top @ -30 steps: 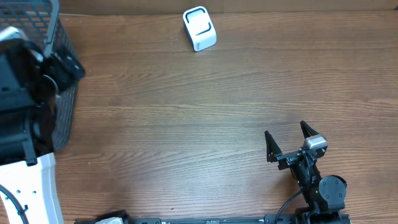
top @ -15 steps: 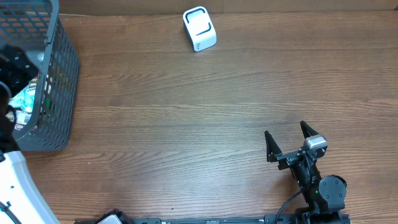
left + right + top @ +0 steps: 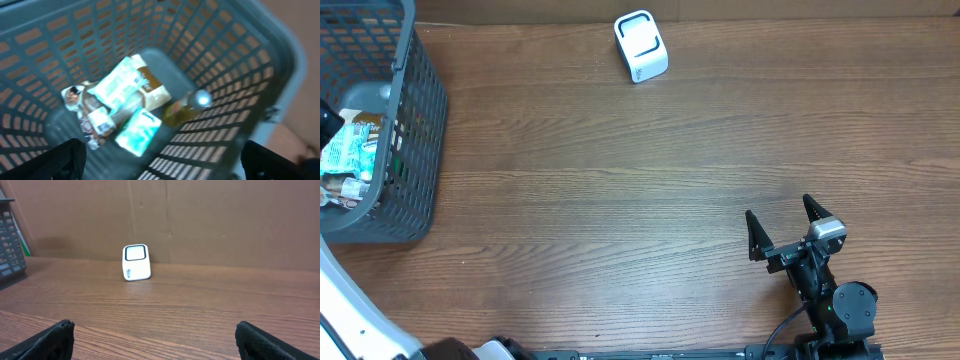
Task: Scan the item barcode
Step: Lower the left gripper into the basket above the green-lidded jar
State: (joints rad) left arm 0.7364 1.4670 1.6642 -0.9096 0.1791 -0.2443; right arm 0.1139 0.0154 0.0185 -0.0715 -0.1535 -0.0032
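over the grey mesh basket (image 3: 260, 60), the left hand (image 3: 167, 157) hangs with its fingers spread wide, grasping nothing. below it, on the basket floor, lie a white-and-brown packet (image 3: 127, 82), a teal pouch (image 3: 139, 131) and a capped bottle (image 3: 187, 106) (all a little blurred). the right hand (image 3: 780, 215) sits released near the front of the tabletop (image 3: 620, 200), facing the white scanner (image 3: 641, 46), well apart from it.

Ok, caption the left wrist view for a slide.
Open left gripper above a grey basket holding packets and a bottle.
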